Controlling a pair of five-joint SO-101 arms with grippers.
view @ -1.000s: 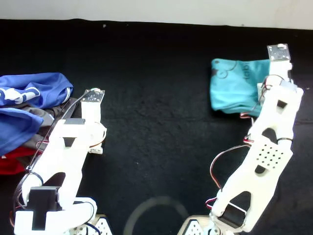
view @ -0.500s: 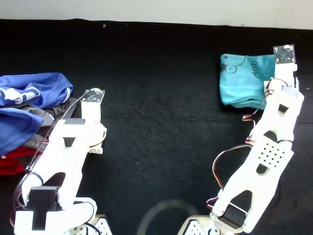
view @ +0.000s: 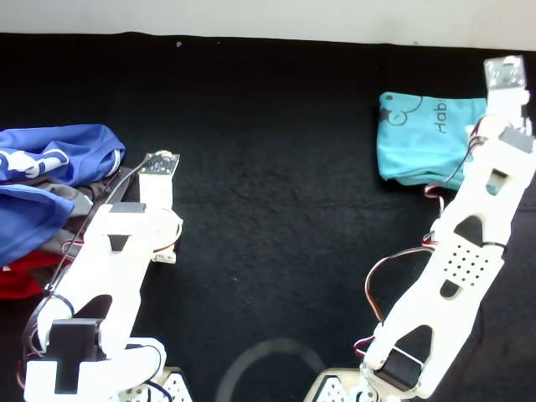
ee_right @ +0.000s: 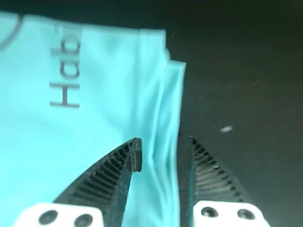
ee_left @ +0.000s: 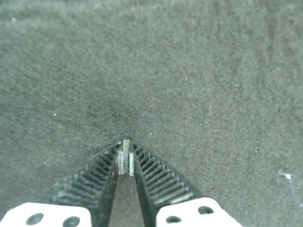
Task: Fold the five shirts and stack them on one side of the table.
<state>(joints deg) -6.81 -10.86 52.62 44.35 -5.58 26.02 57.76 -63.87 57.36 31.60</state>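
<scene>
on the left, above the black cloth-covered table (ee_left: 213, 71), the left gripper (ee_left: 125, 161) has its jaws together, empty. just left of it lies a crumpled heap of blue, grey and red shirts (view: 42, 193). far right, the right gripper (ee_right: 163, 152) holds its jaws apart over the folded turquoise shirt (view: 419, 142), at its right edge.

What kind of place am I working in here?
Probably a robotics test bench: a table covered in black cloth, the left arm and right arm mounted at its near edge, a heap of unfolded shirts.

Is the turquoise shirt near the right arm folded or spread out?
Folded. The turquoise shirt lies as a compact rectangle on the black table, and stacked layer edges show beside the right gripper.
</scene>
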